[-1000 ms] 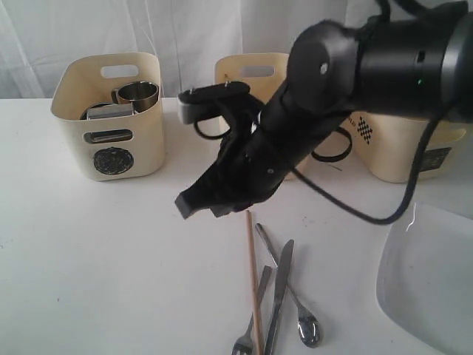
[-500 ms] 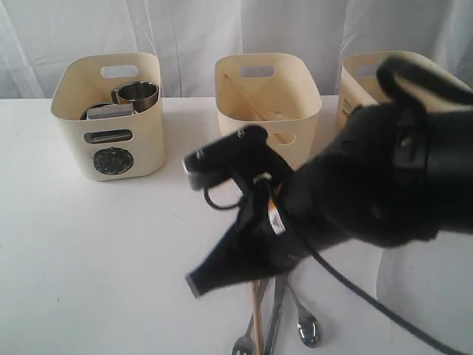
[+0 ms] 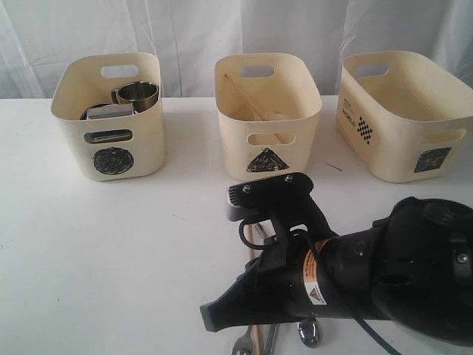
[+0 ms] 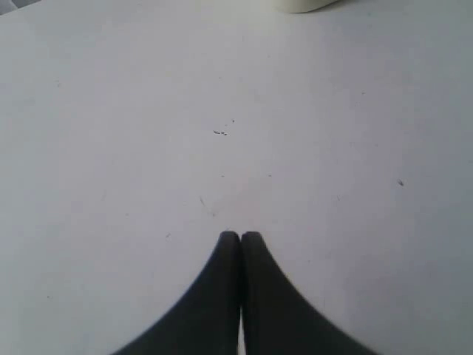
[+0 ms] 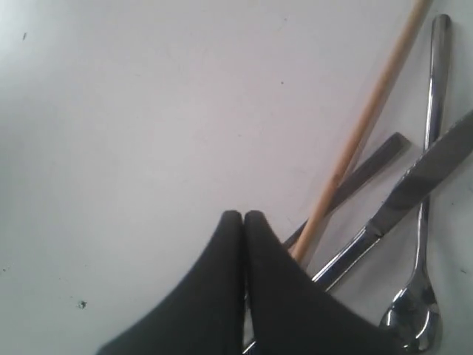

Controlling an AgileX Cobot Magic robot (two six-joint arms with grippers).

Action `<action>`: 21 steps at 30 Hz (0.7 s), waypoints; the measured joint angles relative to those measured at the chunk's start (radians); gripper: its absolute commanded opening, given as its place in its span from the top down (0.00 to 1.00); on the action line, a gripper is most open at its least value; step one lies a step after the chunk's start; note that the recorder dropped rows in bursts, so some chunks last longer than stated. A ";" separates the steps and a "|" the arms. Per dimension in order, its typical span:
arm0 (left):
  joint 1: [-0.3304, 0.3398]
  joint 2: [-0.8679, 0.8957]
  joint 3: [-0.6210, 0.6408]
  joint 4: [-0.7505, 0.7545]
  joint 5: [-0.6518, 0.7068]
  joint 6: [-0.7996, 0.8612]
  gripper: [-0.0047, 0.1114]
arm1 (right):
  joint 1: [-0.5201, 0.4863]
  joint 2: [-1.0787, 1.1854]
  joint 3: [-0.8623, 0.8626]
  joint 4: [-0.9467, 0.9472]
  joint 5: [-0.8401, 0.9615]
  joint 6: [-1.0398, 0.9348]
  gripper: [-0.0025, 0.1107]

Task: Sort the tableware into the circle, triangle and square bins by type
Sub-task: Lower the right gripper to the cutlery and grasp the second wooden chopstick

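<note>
My right gripper point(image 3: 212, 318) point(image 5: 243, 216) is shut with nothing in it, low over the table beside the loose cutlery. A wooden chopstick point(image 5: 362, 133) lies just past its tips, with the fork handle point(image 5: 373, 164), the knife point(image 5: 425, 174) and the spoon point(image 5: 433, 81) beside it. In the exterior view my right arm hides most of them; the fork tines point(image 3: 242, 345), the spoon bowl point(image 3: 309, 334) and bits of the chopstick and knife show. A steel mug point(image 3: 137, 95) stands in the circle bin point(image 3: 111, 159). The other chopstick point(image 3: 247, 100) leans in the triangle bin point(image 3: 267, 159). My left gripper point(image 4: 240, 237) is shut over bare table. The plate is hidden.
The square bin point(image 3: 403, 111) stands at the back right. More steel ware point(image 3: 107, 111) fills the circle bin beside the mug. A pale bin's edge point(image 4: 307, 4) shows at the rim of the left wrist view. White curtains hang behind the table.
My right arm has swung down and toward the camera, from in front of the triangle bin to just over the cutlery. It now covers the plate.
</note>
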 measured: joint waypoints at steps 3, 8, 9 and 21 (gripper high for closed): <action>0.000 0.000 0.000 0.000 0.000 0.000 0.96 | 0.000 0.020 0.000 -0.002 0.000 -0.026 0.91; 0.000 0.000 0.000 0.000 0.000 0.000 0.96 | 0.000 0.035 0.000 -0.004 0.032 -0.091 0.64; 0.000 0.000 0.000 0.000 0.000 0.000 0.96 | 0.000 0.035 0.000 0.000 0.047 -0.093 0.61; 0.000 0.000 0.000 0.000 0.000 0.000 0.96 | 0.000 0.072 -0.060 0.015 0.162 -0.115 0.53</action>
